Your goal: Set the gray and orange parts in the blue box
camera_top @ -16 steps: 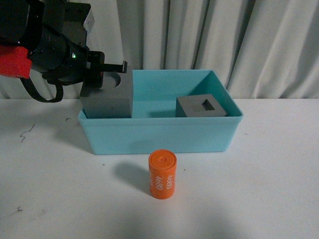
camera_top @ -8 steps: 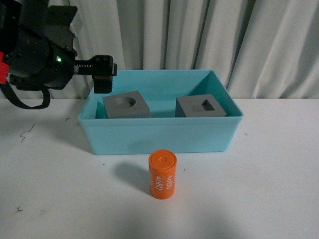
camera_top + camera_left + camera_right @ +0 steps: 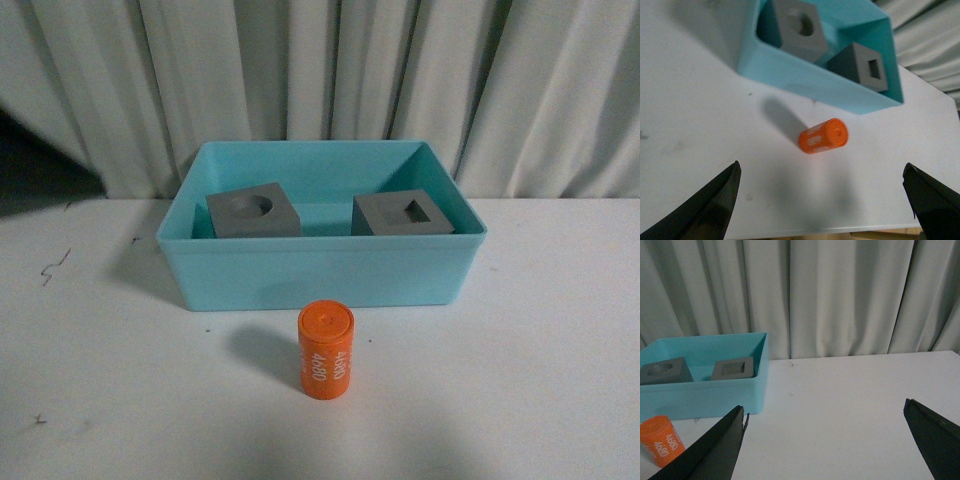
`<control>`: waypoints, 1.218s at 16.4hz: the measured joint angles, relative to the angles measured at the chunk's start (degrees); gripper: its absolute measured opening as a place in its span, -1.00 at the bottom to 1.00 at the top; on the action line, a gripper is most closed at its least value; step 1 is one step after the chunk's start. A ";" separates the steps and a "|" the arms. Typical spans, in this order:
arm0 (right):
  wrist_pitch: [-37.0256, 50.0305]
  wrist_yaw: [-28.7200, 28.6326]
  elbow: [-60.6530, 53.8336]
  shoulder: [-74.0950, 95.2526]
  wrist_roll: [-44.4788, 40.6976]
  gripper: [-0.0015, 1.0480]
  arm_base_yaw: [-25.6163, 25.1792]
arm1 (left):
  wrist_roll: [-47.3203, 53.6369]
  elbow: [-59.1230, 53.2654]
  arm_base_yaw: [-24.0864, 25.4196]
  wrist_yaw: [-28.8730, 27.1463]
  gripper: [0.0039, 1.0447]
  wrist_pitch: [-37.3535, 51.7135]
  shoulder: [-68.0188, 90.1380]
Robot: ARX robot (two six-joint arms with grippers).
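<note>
Two gray cubes lie in the blue box: one with a round recess on the left, one with a square recess on the right. The orange cylinder with white digits stands on the table just in front of the box. In the left wrist view my left gripper hangs open, high over the table, with the orange cylinder and the box beyond it. My right gripper is open over bare table, to the right of the box and the cylinder.
White curtains hang close behind the box. The white table stretches to both sides of the box, and its near edge shows in the left wrist view. A dark shape sits at the front view's left edge.
My left gripper let go of the round-recess cube, which now lies flat in the box. The left arm then drew back to the left edge of the front view.
</note>
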 joint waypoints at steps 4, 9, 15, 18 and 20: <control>0.00 0.00 0.00 0.00 0.00 0.87 0.00 | -4.02 -4.44 -0.96 -2.67 0.88 -1.27 -3.34; 0.00 -0.02 0.00 0.00 0.00 0.87 0.00 | 28.72 -22.56 3.67 -17.53 0.04 40.76 -11.21; 0.00 0.00 0.00 0.00 0.02 0.87 0.00 | 38.53 -26.95 11.69 -8.70 -0.97 33.73 -24.28; 0.00 0.00 0.00 0.00 0.00 0.87 0.00 | 38.56 -28.22 17.29 -2.14 -0.97 29.40 -29.83; 0.00 -0.02 0.00 0.00 0.00 0.87 0.00 | 38.56 -29.86 19.69 -0.72 -0.97 29.44 -31.95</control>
